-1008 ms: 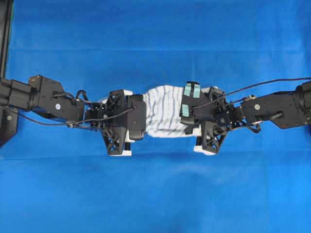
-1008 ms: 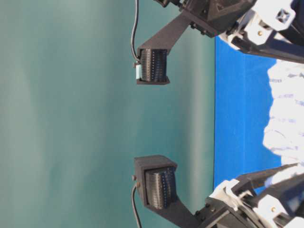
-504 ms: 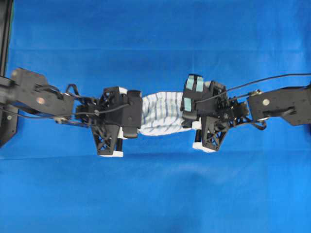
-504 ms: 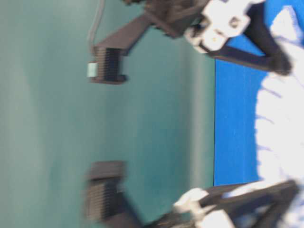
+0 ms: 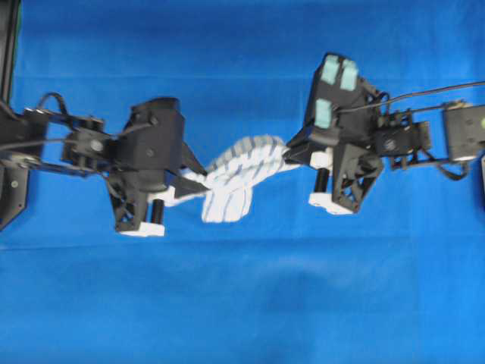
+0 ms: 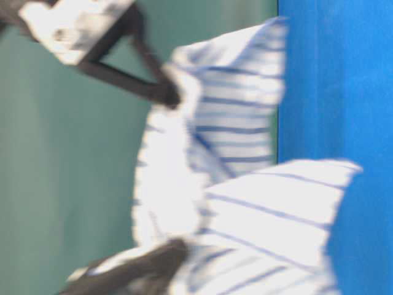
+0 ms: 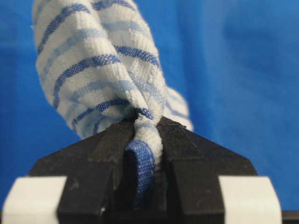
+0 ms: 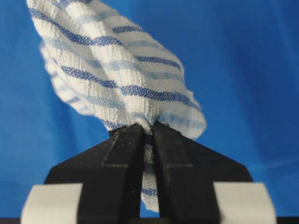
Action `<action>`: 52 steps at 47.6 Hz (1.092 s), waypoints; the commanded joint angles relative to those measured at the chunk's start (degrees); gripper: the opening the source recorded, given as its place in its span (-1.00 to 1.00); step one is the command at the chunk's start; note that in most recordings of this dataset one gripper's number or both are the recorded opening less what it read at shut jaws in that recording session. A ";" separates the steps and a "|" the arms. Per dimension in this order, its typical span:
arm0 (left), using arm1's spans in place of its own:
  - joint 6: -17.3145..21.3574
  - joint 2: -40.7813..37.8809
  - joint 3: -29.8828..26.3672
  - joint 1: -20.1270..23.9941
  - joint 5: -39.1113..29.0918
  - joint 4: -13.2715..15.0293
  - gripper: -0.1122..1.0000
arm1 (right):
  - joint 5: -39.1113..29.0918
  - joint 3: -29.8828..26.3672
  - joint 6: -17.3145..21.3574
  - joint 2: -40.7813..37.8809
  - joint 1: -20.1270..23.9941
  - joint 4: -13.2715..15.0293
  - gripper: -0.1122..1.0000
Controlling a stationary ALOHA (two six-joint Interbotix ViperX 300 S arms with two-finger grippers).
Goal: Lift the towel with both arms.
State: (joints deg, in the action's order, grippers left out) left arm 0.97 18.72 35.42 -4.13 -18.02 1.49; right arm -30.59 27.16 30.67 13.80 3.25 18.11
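Observation:
The towel point(image 5: 239, 178), white with blue stripes, hangs bunched in a sagging band between the two arms, off the blue cloth. My left gripper point(image 5: 198, 182) is shut on its left end. In the left wrist view a fold of towel point(image 7: 93, 60) is pinched between the black fingers of the left gripper point(image 7: 144, 130). My right gripper point(image 5: 292, 155), on the arm with teal parts, is shut on the right end. The right wrist view shows the towel point(image 8: 117, 70) clamped in the right gripper point(image 8: 147, 128). In the blurred table-level view the towel point(image 6: 245, 184) hangs from both.
A blue cloth point(image 5: 242, 303) covers the table under both arms. A black frame point(image 5: 7, 45) stands at the far left edge. Behind the table, the table-level view shows a plain teal-green wall point(image 6: 61, 153).
Both grippers have closed on the towel's ends and risen. The towel has left the cloth and now hangs stretched and bunched between them.

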 commanded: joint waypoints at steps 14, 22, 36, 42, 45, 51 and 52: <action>0.44 8.53 -9.58 3.87 -11.07 -0.35 -0.67 | -7.29 -10.63 -5.71 7.03 0.00 0.26 -0.66; 0.44 10.99 -13.45 4.31 -14.06 -0.44 -0.67 | -9.76 -15.03 -7.82 8.00 0.00 0.26 -0.66; 1.67 13.18 -17.40 5.80 -16.61 -0.62 -0.67 | -12.22 -20.83 -11.16 8.09 0.00 0.26 -0.66; 3.43 13.36 -18.81 6.15 -16.96 -0.62 -0.67 | -12.22 -22.41 -11.60 8.00 -0.09 0.26 -0.66; 3.96 13.27 -19.16 6.15 -16.96 -0.62 -0.67 | -12.22 -22.59 -11.69 8.00 -0.09 0.26 -0.66; 4.22 12.92 -19.25 6.15 -17.05 -0.62 -0.67 | -12.48 -22.59 -11.78 7.91 -0.09 0.26 -0.66; 4.22 12.92 -19.25 6.15 -16.96 -0.62 -0.67 | -12.57 -22.59 -11.87 7.91 -0.09 0.26 -0.66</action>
State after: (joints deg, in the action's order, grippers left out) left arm 5.10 31.46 17.75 1.85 -35.24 0.97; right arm -43.07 5.98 19.07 20.83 3.25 18.19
